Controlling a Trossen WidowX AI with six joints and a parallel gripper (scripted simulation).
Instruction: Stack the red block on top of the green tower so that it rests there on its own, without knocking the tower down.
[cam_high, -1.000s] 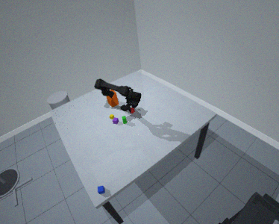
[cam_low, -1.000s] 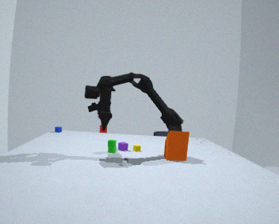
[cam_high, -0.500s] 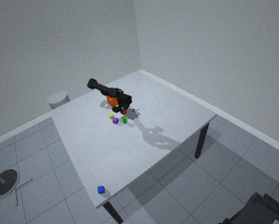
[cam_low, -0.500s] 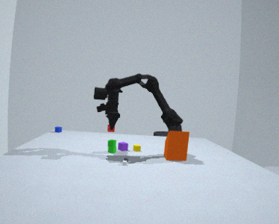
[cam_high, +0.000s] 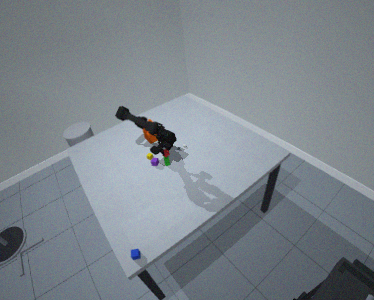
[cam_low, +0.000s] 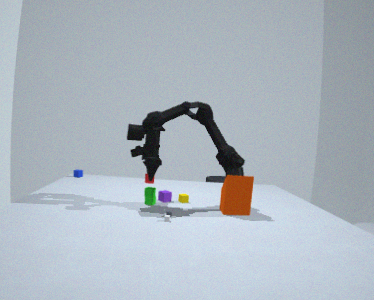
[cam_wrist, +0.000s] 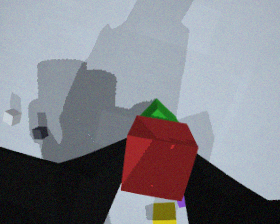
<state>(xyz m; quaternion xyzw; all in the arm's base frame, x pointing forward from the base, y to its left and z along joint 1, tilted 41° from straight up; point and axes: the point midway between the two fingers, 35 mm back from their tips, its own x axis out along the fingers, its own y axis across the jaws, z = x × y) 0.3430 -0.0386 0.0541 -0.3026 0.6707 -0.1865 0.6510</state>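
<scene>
While gripper (cam_low: 150, 175) clamps red block (cam_low: 149, 178), green tower (cam_low: 150, 196) stands below.

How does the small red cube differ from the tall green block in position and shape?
The small red cube hangs in the air, clamped in the black pincer; the tall green block stands on the white table. The red cube looks equal-sided; the green block is taller than wide. Both are plain, single-coloured blocks.

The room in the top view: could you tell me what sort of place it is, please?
Probably a bare test room: plain grey walls, a tiled floor, and one grey table carrying the arm and small coloured blocks.
</scene>
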